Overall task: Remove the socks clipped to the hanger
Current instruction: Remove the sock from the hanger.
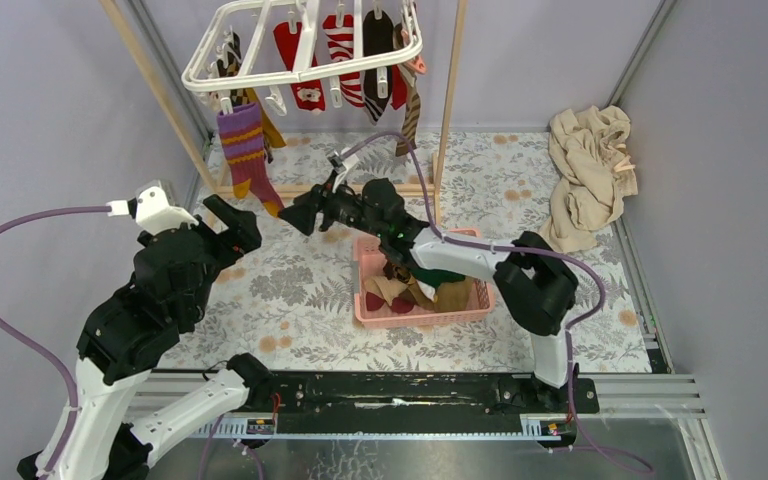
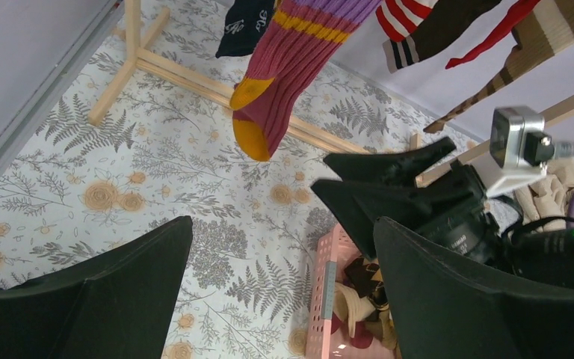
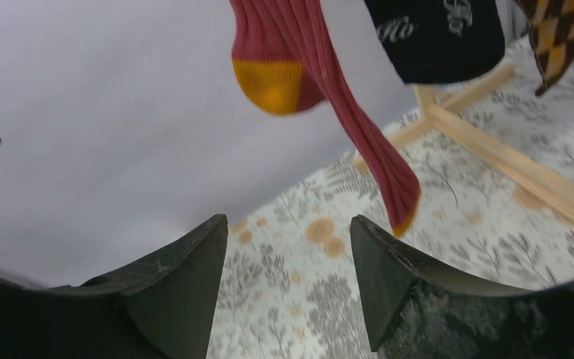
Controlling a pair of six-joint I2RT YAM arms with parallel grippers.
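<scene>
The hanger (image 1: 250, 78) hangs from the wooden frame (image 1: 450, 110) at the far side of the table (image 1: 290, 300), well above its surface, with several socks clipped along its bars. More socks lie in the pink basket (image 1: 420, 315) near the middle of the table. The nearest clipped one is the maroon sock (image 1: 243, 140) with purple and yellow bands, which dangles from the hanger's near left corner with its yellow toe lowest. The right gripper (image 1: 295, 218) reaches leftward past the basket and points at the lower part of that sock, near it but not touching; its jaws stand apart with nothing between them. The left gripper (image 1: 228, 215) hovers just to the left, its jaws spread wide and likewise empty. The step in hand looks like the approach to grasp this sock. To do it well, the right jaws should probably go around the leg above the heel rather than the thin toe, so that a good thickness of fabric is caught, and should close fully before any pull. The pull is best made straight down, away from the hanger, and steadily, since a sideways tug may swing the hanger and disturb the neighbouring socks. The left arm should keep out of the path to the basket.
</scene>
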